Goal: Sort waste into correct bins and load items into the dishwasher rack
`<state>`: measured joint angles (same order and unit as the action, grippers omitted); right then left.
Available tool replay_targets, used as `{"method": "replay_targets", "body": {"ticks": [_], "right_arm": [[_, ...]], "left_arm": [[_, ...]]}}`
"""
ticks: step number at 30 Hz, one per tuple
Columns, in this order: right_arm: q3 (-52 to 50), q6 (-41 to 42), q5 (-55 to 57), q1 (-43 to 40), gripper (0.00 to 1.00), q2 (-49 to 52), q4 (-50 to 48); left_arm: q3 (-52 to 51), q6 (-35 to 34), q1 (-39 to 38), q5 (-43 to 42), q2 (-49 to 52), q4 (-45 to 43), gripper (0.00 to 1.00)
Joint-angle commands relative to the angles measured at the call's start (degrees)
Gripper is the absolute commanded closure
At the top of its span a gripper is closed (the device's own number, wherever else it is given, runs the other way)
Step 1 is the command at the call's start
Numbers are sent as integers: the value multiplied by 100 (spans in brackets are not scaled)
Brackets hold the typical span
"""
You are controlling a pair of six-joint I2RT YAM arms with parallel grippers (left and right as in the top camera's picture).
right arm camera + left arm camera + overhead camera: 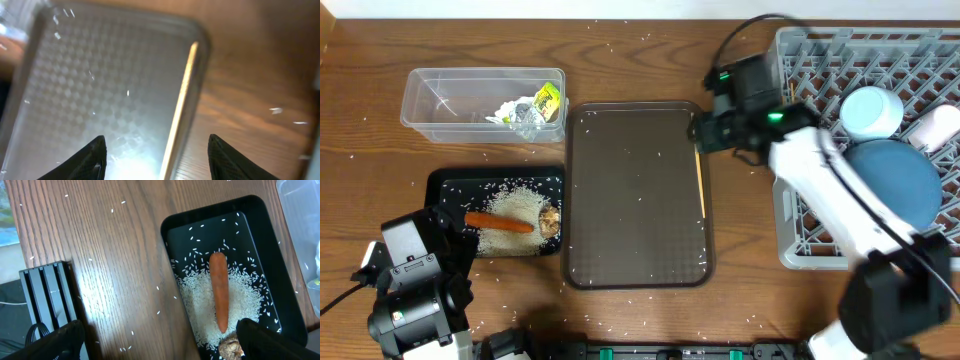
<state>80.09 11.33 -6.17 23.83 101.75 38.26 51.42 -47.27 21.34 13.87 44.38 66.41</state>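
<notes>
A chopstick was your step: right pincer [156, 150] hung released above it, at the edge of the brown tray [630, 200]; you needed to lower and clench.

Straight ahead of the wide-spread left pincer [160, 345], an orange carrot [219, 297] lies lengthwise on heaped white rice grains [197, 300] in the shallow black tray [262, 225], and a small brown food lump [229, 348] sits just beside one finger. A thin wooden chopstick lies flat, running away from between the parted fingers of the right pincer [160, 160]. Behind it the grey rack [810, 55] holds a dark-blue plate [895, 185], a pale-blue cup [872, 112] and a white cup [937, 127], while the clear tub [435, 105] with its yellow-green and silver wrappers [542, 105] lies well apart from both.
</notes>
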Motion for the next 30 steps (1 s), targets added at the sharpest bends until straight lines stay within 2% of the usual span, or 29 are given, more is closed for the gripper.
{"method": "replay_targets", "body": {"ticks": [1,14,22,30], "right_arm": [[46,380,293,184,43,470,-83],[46,793,476,459,43,1550,-444],[46,509,918,442,43,1609,-474],[31,726,881,479,43,1670,-354]], "left_arm": [[87,74,28,50,4,20,2],[87,74,28,50,4,20,2],[87,74,28,48,4,20,2],[87,74,28,50,4,20,2]]}}
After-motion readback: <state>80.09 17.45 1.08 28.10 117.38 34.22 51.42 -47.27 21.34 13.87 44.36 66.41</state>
